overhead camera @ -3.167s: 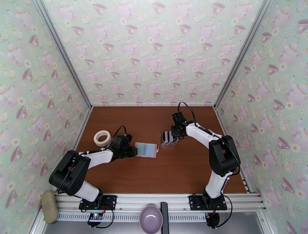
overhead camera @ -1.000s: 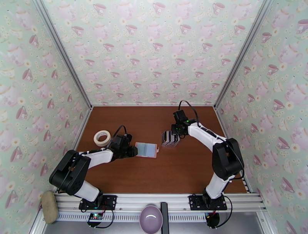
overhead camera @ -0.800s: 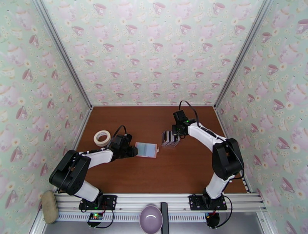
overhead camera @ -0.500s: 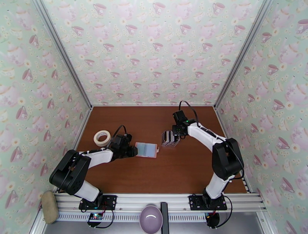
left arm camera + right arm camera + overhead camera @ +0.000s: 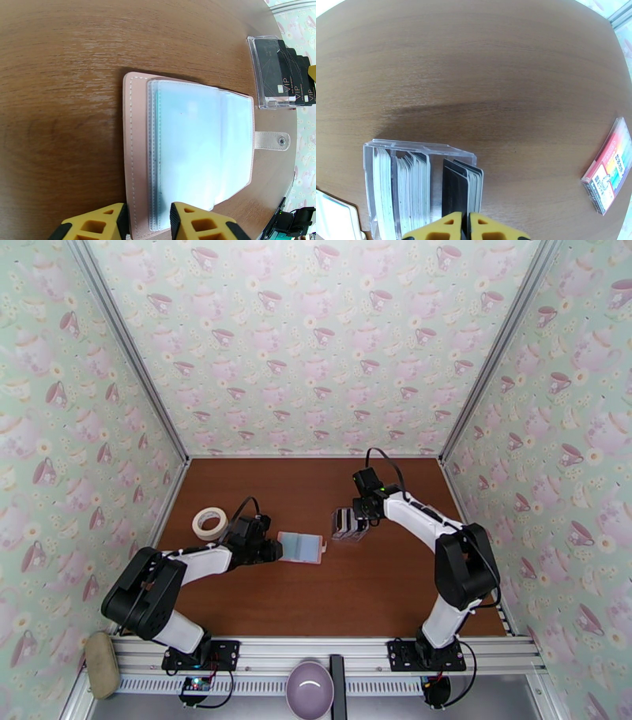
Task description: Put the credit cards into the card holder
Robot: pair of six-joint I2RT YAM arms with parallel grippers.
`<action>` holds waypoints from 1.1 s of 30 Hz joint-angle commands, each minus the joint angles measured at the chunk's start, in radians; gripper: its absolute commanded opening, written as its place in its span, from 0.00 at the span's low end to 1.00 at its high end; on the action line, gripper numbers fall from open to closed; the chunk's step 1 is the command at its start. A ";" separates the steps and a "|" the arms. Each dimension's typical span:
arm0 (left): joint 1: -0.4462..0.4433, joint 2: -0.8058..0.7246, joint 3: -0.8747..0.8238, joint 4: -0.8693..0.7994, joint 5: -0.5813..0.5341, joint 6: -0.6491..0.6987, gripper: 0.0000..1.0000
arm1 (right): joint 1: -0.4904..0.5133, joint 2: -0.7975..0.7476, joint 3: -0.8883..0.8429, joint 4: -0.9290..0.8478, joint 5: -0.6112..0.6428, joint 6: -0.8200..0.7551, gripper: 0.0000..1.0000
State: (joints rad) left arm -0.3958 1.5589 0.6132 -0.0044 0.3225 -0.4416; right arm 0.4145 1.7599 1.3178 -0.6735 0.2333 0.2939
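Note:
The card holder (image 5: 301,547) lies open on the brown table, pale pink outside and pale blue inside, its snap tab (image 5: 272,141) pointing right. My left gripper (image 5: 275,549) is open around its left edge; the left wrist view has the card holder (image 5: 197,146) running in between the yellow fingertips (image 5: 98,225). The credit cards (image 5: 345,524) stand upright in a clear stand (image 5: 418,148). My right gripper (image 5: 465,225) is shut on the top edge of a black card (image 5: 454,185) at the stand's right end. My right gripper (image 5: 357,516) sits just right of the card holder.
A roll of white tape (image 5: 209,523) lies left of the left arm. A rainbow-striped block (image 5: 608,169) lies right of the stand. A purple bowl (image 5: 310,688) and a tan sponge (image 5: 101,665) sit at the near rail. Patterned walls close in the table.
The right arm's elbow has shifted slightly rightward while its gripper stayed at the card stand. The left arm and card holder have not moved.

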 commanded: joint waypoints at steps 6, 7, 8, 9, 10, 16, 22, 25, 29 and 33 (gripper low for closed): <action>-0.004 0.051 -0.020 -0.037 0.023 -0.009 0.36 | 0.007 -0.021 0.035 -0.044 0.052 -0.019 0.07; -0.005 0.051 -0.021 -0.036 0.023 -0.009 0.36 | 0.007 -0.020 0.035 -0.044 0.053 -0.019 0.07; -0.005 0.051 -0.021 -0.036 0.023 -0.009 0.36 | 0.007 -0.025 0.036 -0.045 0.053 -0.019 0.07; -0.005 0.051 -0.021 -0.036 0.023 -0.009 0.36 | 0.008 -0.026 0.035 -0.046 0.051 -0.019 0.06; -0.005 0.050 -0.022 -0.036 0.023 -0.008 0.36 | 0.009 -0.029 0.037 -0.047 0.053 -0.018 0.07; -0.005 0.051 -0.021 -0.035 0.024 -0.008 0.36 | 0.010 -0.037 0.043 -0.055 0.061 -0.021 0.07; -0.005 0.051 -0.021 -0.035 0.026 -0.008 0.36 | 0.010 -0.027 0.044 -0.058 0.068 -0.025 0.09; -0.006 0.050 -0.022 -0.035 0.025 -0.008 0.36 | 0.010 -0.018 0.044 -0.060 0.071 -0.026 0.10; -0.005 0.050 -0.022 -0.035 0.026 -0.008 0.36 | 0.010 -0.013 0.043 -0.063 0.086 -0.027 0.11; -0.005 0.050 -0.022 -0.035 0.028 -0.008 0.36 | 0.010 -0.016 0.043 -0.069 0.097 -0.027 0.13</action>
State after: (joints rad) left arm -0.3958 1.5604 0.6132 -0.0017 0.3260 -0.4446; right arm 0.4244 1.7515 1.3384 -0.7132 0.2874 0.2829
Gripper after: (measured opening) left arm 0.358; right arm 0.122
